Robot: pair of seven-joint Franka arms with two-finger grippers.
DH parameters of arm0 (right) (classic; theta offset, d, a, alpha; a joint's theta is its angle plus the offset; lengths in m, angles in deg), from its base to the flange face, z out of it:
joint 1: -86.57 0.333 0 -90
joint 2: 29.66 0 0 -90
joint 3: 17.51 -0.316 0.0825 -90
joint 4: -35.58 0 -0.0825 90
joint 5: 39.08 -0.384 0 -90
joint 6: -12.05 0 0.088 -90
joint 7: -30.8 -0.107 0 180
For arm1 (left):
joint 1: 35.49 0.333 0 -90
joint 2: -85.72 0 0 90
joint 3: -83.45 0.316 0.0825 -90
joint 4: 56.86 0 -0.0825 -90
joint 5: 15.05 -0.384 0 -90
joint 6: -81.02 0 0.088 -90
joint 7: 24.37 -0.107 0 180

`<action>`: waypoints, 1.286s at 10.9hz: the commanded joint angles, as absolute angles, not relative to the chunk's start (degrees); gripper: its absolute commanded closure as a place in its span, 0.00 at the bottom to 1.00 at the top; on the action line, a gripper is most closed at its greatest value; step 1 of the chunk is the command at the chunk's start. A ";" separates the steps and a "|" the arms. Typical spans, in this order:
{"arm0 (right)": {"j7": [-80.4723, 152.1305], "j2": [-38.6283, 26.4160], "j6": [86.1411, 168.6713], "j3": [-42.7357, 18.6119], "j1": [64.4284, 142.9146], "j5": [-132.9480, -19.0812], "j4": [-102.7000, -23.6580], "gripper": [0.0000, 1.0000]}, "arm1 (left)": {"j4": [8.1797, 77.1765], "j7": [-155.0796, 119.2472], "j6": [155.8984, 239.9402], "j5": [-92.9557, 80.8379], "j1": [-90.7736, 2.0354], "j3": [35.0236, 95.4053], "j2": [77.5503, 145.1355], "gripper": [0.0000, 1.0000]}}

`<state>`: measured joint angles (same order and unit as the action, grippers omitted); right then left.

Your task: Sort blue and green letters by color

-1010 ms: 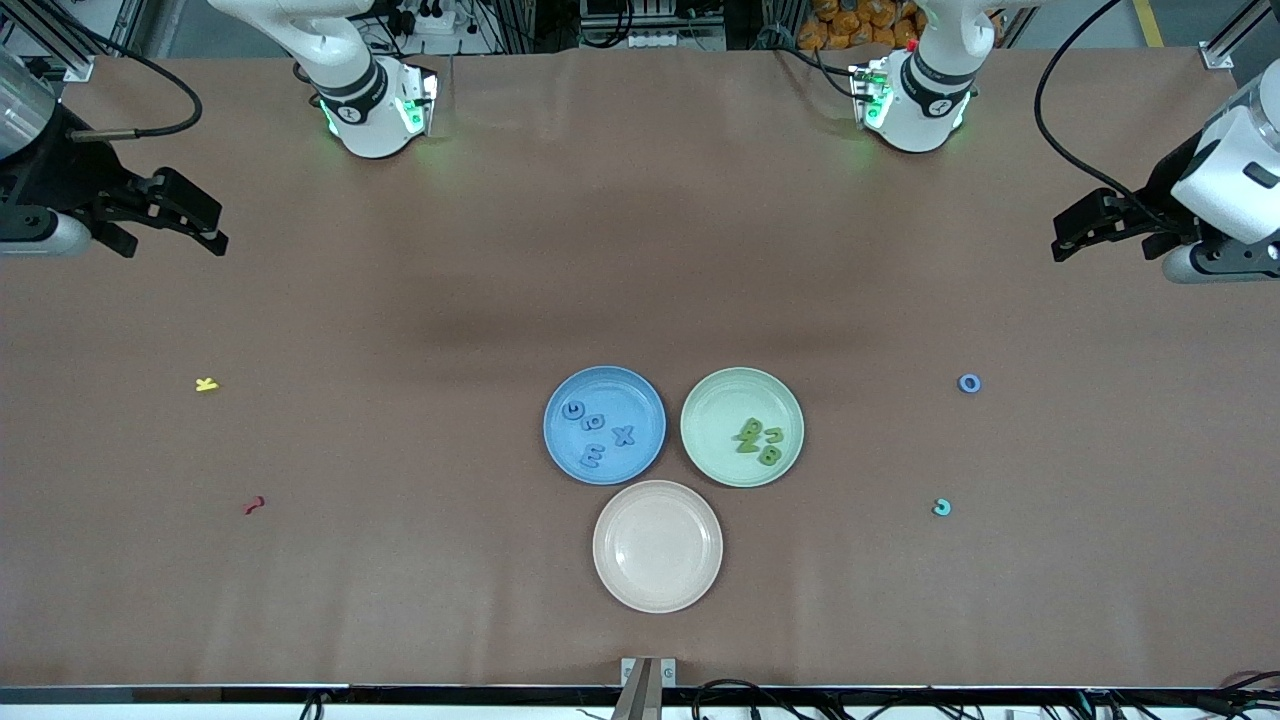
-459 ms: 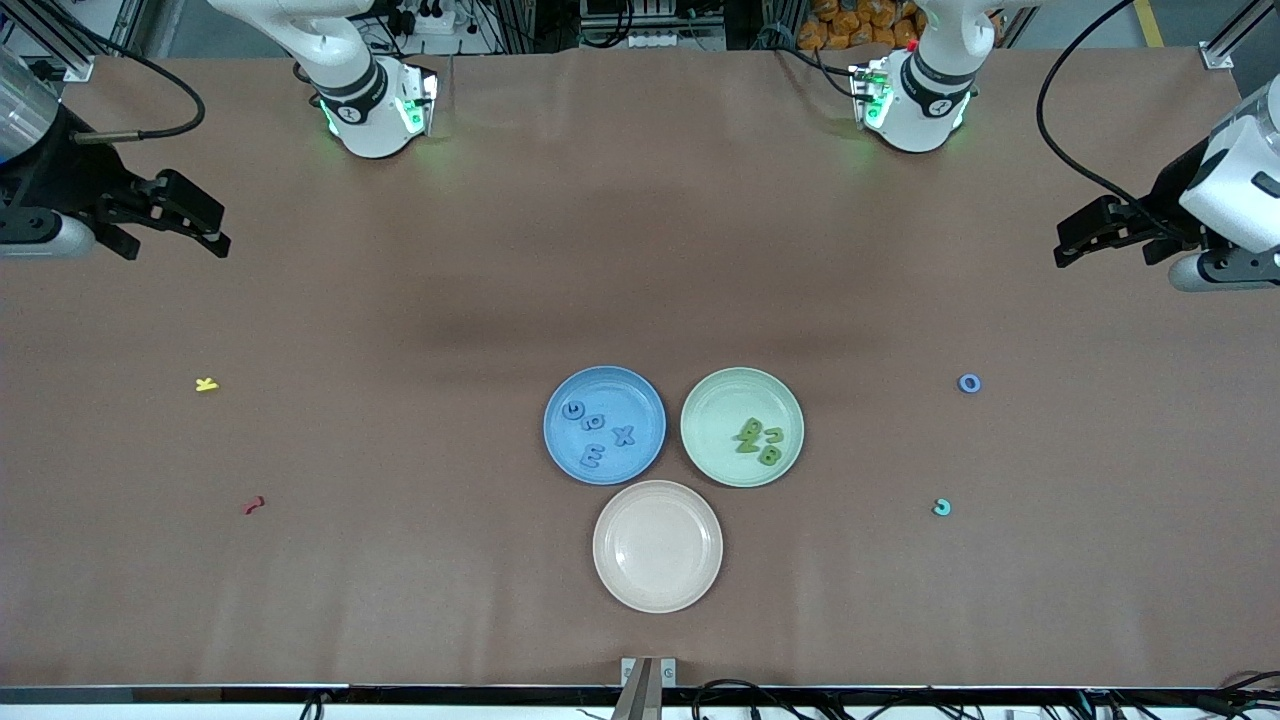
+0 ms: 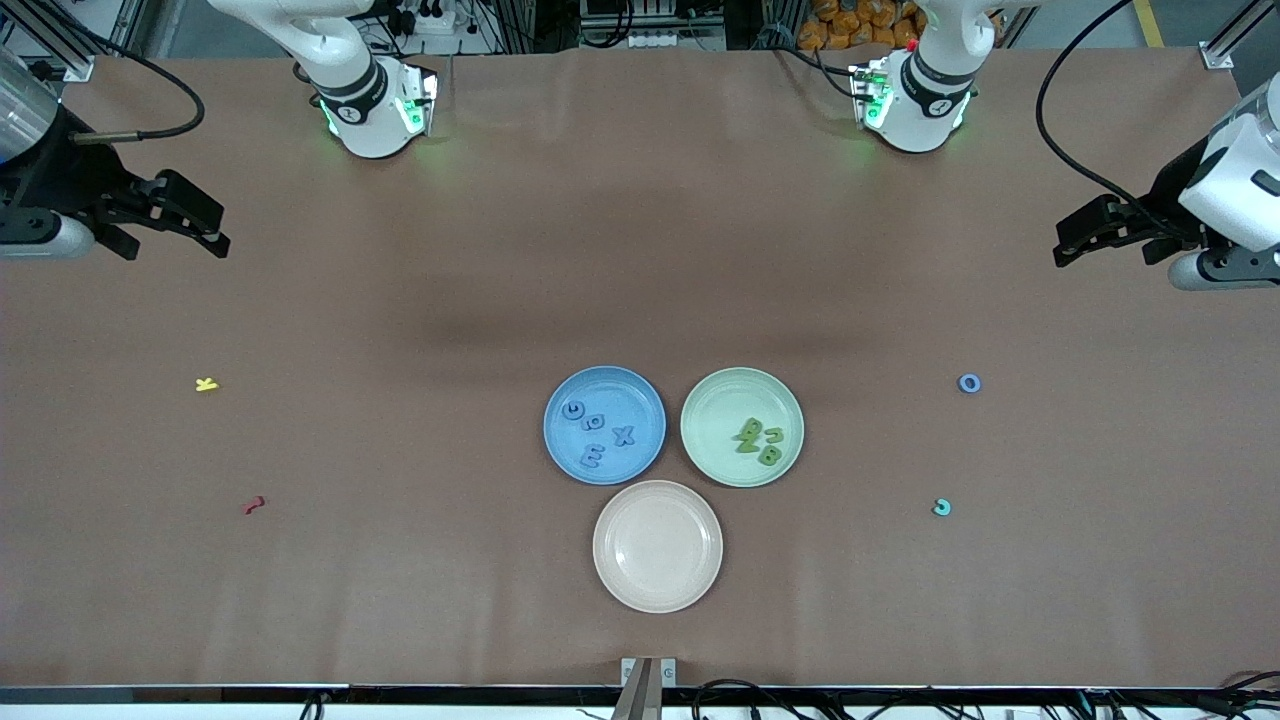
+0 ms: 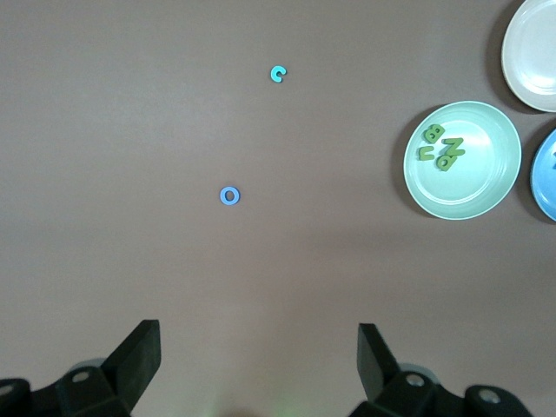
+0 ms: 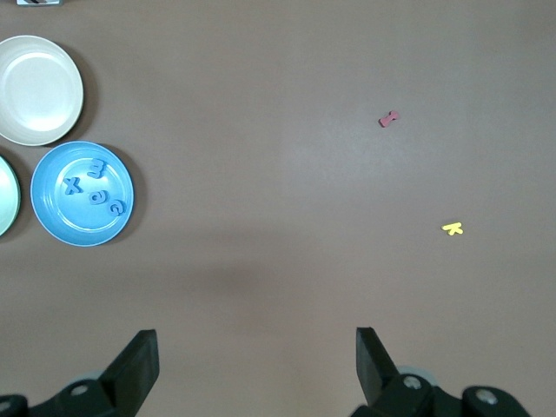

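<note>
Three plates sit close together near the middle of the table [image 3: 400, 600], toward the edge nearest the front camera. The blue plate [image 3: 560, 400] holds four blue letters [image 3: 598, 436], and the green plate [image 3: 715, 400] beside it, toward the left arm's end, holds a small huddle of green letters [image 3: 760, 441]. The cream plate [image 3: 657, 585] lies nearer the front camera than both, tucked between them, with nothing on it. Two letters lie loose on the table toward the left arm's end: a blue O [image 3: 969, 383] and, nearer the front camera, a teal C [image 3: 941, 508], well apart from each other and from the plates. Toward the right arm's end lie a yellow letter [image 3: 206, 384] and, nearer the front camera, a red letter [image 3: 254, 505]. The left gripper [image 3: 1068, 240] hangs over the table's edge at the left arm's end, its jaws spread wide and holding nothing. The right gripper [image 3: 205, 225] hangs over the edge at the right arm's end, likewise spread wide and holding nothing.
</note>
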<state>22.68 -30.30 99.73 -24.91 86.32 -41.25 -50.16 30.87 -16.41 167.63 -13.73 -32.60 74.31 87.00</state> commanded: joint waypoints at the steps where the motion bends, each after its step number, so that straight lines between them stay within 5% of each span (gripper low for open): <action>1: 23.41 -30.10 99.85 -24.89 86.22 -41.80 -49.94 0.00 | 30.24 -17.95 167.68 -12.76 -32.42 74.40 87.04 0.00; 14: 23.50 -29.75 100.38 -24.89 85.17 -42.07 -49.94 0.00 | 30.68 -19.62 168.56 -16.37 -33.56 72.38 87.13 0.00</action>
<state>22.68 -29.83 100.18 -24.78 86.02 -41.30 -50.18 30.87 -18.53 168.17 -14.88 -33.35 72.46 87.15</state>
